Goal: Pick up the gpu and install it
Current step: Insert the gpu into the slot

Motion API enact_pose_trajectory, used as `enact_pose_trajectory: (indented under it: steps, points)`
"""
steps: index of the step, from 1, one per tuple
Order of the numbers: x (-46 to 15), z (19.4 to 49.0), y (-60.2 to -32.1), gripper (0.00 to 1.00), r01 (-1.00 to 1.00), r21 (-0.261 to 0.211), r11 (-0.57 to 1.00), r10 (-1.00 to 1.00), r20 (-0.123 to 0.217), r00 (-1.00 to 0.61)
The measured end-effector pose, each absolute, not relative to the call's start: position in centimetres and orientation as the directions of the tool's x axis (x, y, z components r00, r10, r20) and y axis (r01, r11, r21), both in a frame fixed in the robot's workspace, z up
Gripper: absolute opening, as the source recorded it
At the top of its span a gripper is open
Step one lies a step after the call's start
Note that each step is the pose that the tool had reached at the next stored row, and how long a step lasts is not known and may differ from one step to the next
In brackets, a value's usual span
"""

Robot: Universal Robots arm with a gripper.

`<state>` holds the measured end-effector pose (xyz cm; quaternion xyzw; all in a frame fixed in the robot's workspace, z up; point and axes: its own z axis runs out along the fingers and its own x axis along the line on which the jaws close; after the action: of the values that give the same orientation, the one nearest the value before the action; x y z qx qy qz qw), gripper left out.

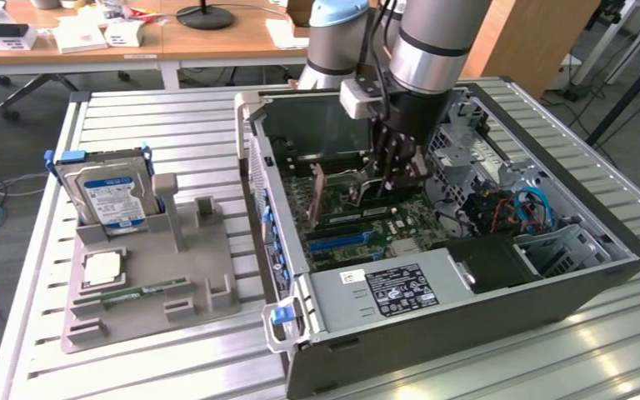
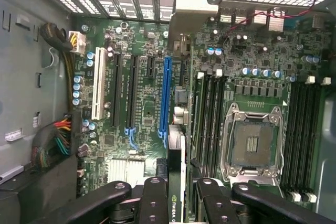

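Black fingers [image 2: 154, 203] clamped the thin tan gpu card [image 2: 176, 182] inside an open grey computer case [image 1: 603, 275]. It lay on a slatted metal bench [image 1: 131, 117].

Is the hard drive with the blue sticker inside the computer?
No, the hard drive stands upright in the grey holder on the table, outside the computer case.

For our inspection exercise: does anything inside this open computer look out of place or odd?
The gpu, clamped in the gripper, hangs on edge above the motherboard near the blue slot, seemingly not seated. The processor socket is empty.
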<state>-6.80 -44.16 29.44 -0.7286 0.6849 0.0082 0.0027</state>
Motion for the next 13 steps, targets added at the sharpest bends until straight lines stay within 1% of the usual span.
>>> enact_pose_trajectory:
  steps: [13]
  points:
    - [-6.92, 28.43, -44.16, 0.26, -0.997, 0.007, -0.081, -0.997, -0.015, 0.081]
